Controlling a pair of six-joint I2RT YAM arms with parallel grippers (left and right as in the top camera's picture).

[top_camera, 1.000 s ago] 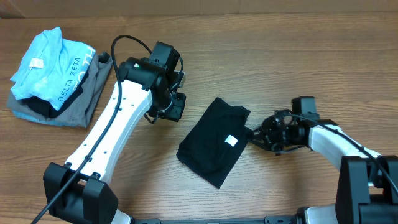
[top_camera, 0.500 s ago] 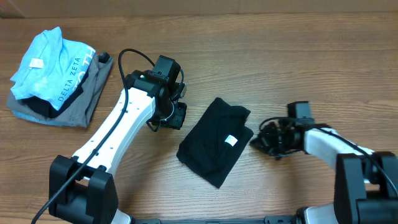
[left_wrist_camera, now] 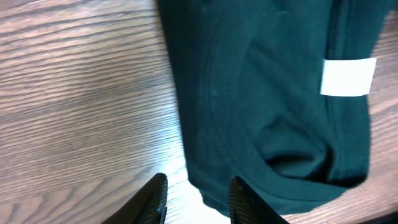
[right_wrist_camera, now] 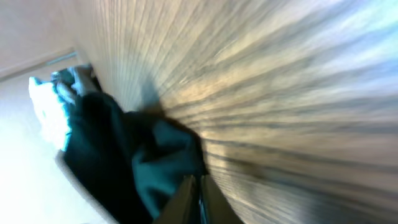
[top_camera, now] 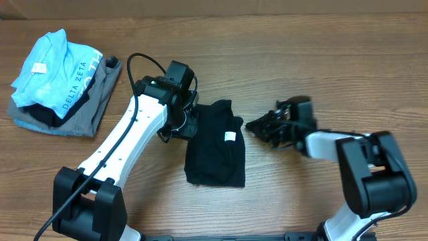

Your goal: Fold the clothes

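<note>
Wooden boards of the surface (top_camera: 321,53) fill the view from above, and nearly in its middle lies the black T-shirt (top_camera: 214,150). It is already a compact packet of several layers, almost a rectangle. The small white tag (top_camera: 229,136) shows on top, near the right edge. I see no sleeve sticking out, so I judge that the main folds are done.

My left fingers (left_wrist_camera: 155,198) are partly spread and hover well above the upper left corner of the packet. In the left wrist view bare wood shows between them, and the hem of the shirt comes just beside one finger. As far as I can see, nothing is pinched there.

My right fingers (top_camera: 257,124) are pressed together and hold nothing. From above they are to the right of the shirt, near it but apart. The right wrist view is too blurred to tell more than dark cloth ahead of the tips.

At the far left corner the light blue shirt (top_camera: 47,67) lies on the grey garment (top_camera: 80,120), well apart from my work.

I think little is left. The packet is narrower at the top than at the bottom and its lower edge is not quite straight, so perhaps the sides need squaring, or one last fold in half. Then both arms can draw away.
</note>
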